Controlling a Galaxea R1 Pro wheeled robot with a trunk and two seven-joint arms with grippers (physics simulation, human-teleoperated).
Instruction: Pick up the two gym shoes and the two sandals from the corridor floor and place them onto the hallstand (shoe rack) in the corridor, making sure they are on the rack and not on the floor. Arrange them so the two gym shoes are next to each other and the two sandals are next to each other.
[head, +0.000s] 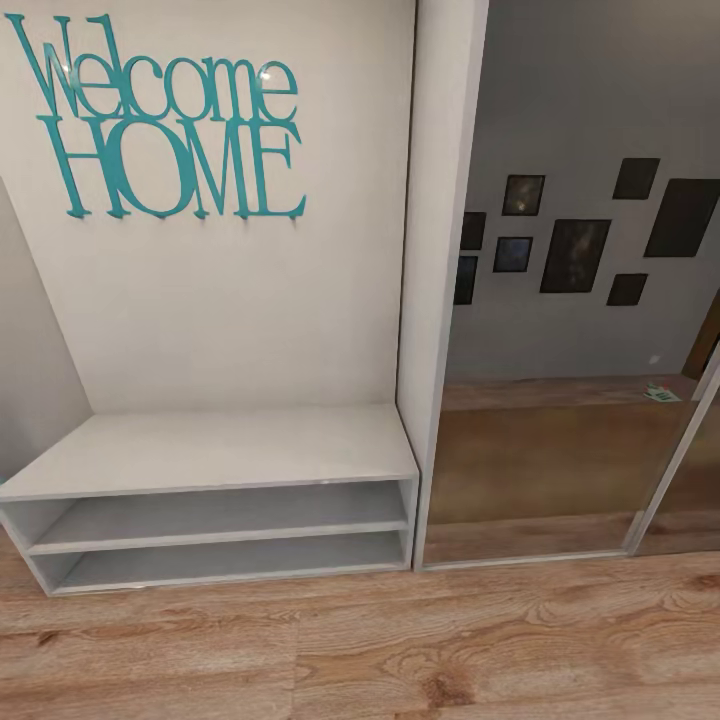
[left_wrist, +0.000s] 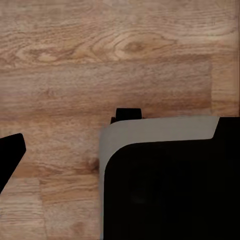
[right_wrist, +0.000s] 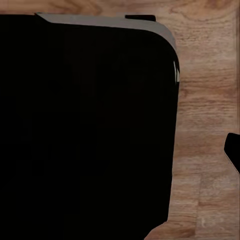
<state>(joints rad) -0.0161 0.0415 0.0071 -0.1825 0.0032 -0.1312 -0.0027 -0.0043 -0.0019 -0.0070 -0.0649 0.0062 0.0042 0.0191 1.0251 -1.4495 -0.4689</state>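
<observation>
The gym shoes and the sandals are out of view. In the head view I face the white hallstand (head: 210, 450) with teal "Welcome HOME" lettering (head: 170, 130) on its back panel; its flat top and two open shelves are bare. Of my left gripper, one dark finger (left_wrist: 11, 152) pokes in at the edge of the left wrist view, over wooden floor (left_wrist: 100, 60). Of my right gripper, one dark finger (right_wrist: 233, 152) shows at the edge of the right wrist view. Neither view shows whether the jaws are open or shut.
A mirrored sliding wardrobe door (head: 560, 330) stands right of the lettered rack, reflecting dark picture frames. Wooden floor (head: 400, 650) runs along the front. Both wrist views look down on my own black, grey-edged base (left_wrist: 170, 185) (right_wrist: 85, 125).
</observation>
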